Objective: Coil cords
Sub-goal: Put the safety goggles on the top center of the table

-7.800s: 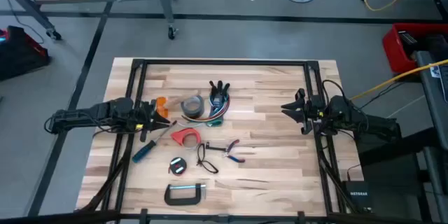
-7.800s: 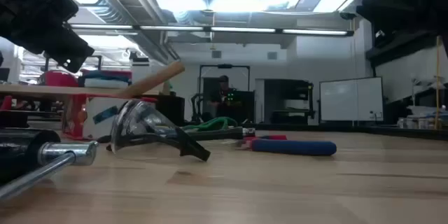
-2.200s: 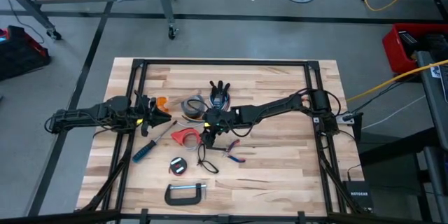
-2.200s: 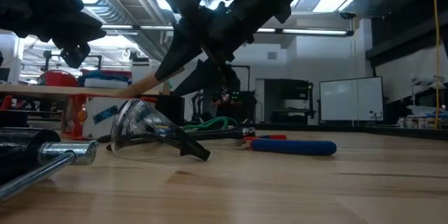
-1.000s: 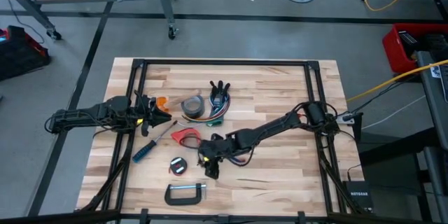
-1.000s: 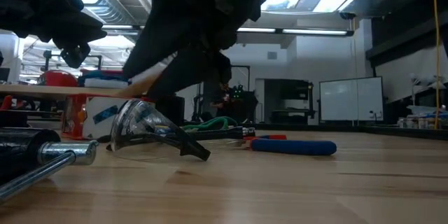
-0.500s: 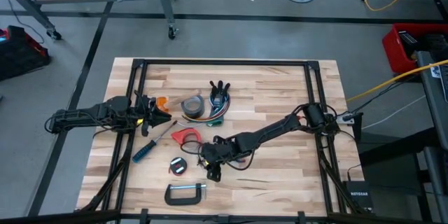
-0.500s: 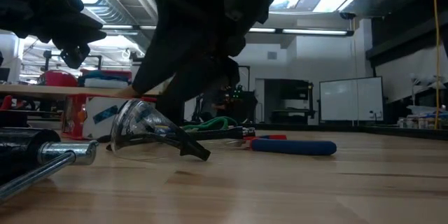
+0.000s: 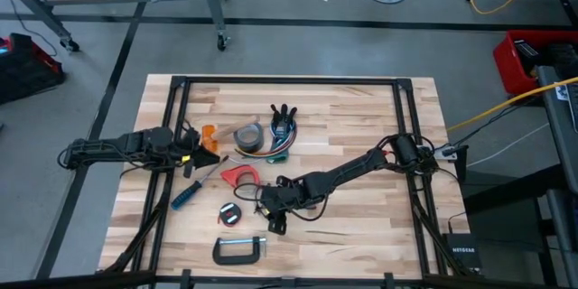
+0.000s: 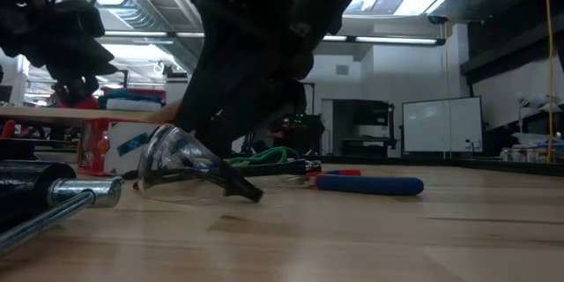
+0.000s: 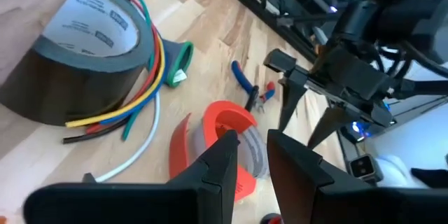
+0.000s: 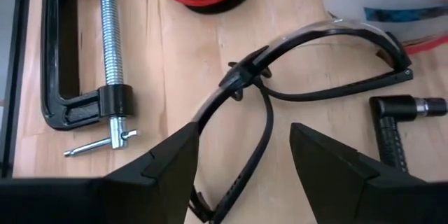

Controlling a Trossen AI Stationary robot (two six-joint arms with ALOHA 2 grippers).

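One camera looks straight down on the whole wooden table (image 9: 361,126). A second sits at tabletop height, facing level across it toward the room. Each wrist camera looks closely past its own fingers; the right wrist and low views share the safety glasses (image 12: 308,77).

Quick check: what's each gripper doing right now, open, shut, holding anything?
Left gripper: slightly parted, holding nothing, near the grey duct-tape roll.
Right gripper: open, empty, over the clear safety glasses.
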